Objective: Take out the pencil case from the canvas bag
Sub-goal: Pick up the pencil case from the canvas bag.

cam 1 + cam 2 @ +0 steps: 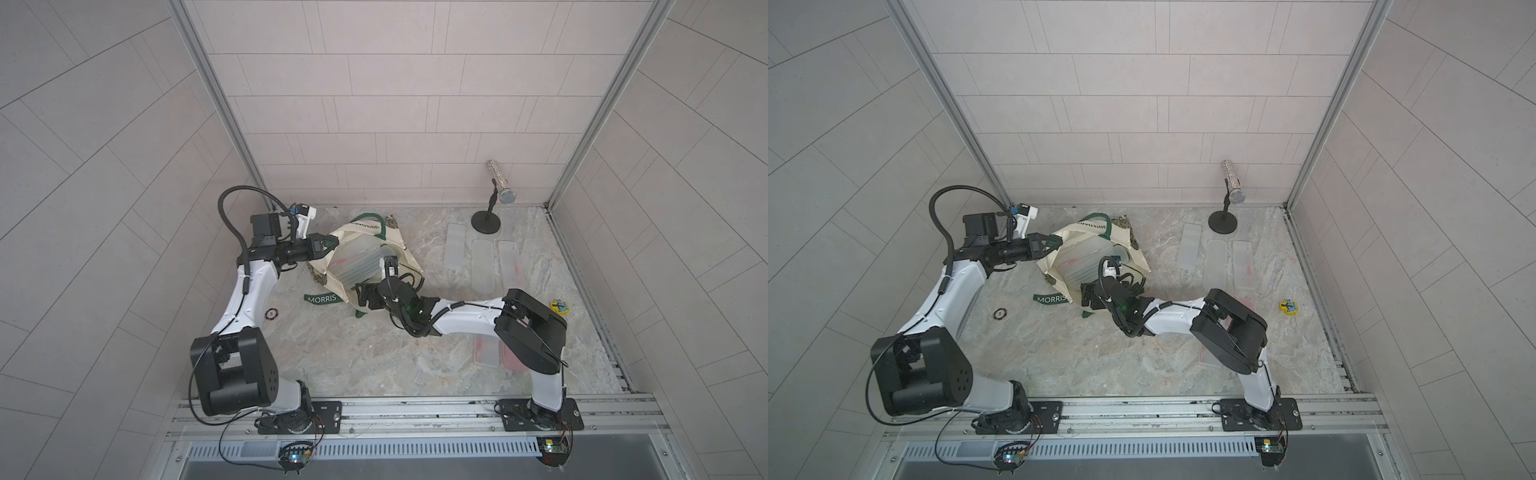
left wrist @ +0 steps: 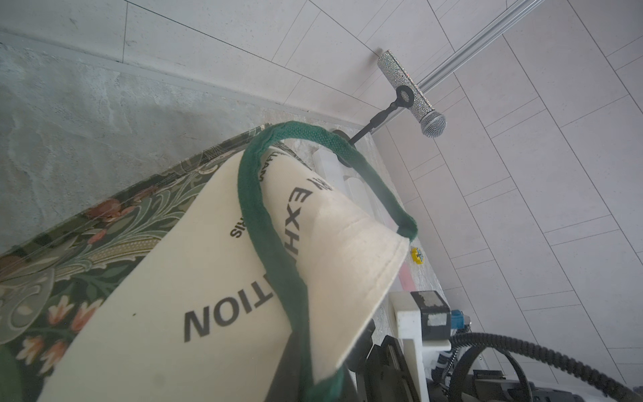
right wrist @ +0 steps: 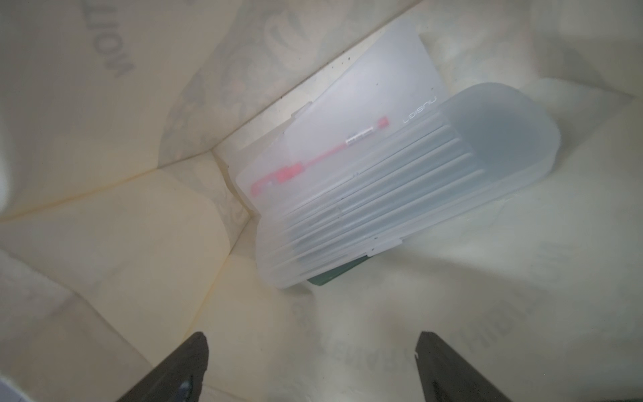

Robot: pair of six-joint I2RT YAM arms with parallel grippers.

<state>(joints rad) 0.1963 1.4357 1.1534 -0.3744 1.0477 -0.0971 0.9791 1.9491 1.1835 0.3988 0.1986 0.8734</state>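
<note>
Frosted plastic pencil cases [image 3: 348, 195] crowd the cream canvas bag [image 2: 156, 264]: your open right gripper [image 3: 309, 348] may pinch two; the left gripper [image 1: 325, 246], closed on the green strap [image 2: 275, 243], may slip.

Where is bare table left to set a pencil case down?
Widest: the table's front centre, between canvas bag, rail and right arm. A narrower strip separates the bag from three clear cases. Crowded: two more cases under the right arm.

Both top views are evenly, brightly lit; soft shadows are cast on the marble tabletop [image 1: 374, 353], and tile lines are straight right to the edges. Inside the canvas bag [image 3: 104, 243] everything is hazed, and the fingers [image 3: 181, 369] of the right gripper [image 3: 311, 334] are blurred.
</note>
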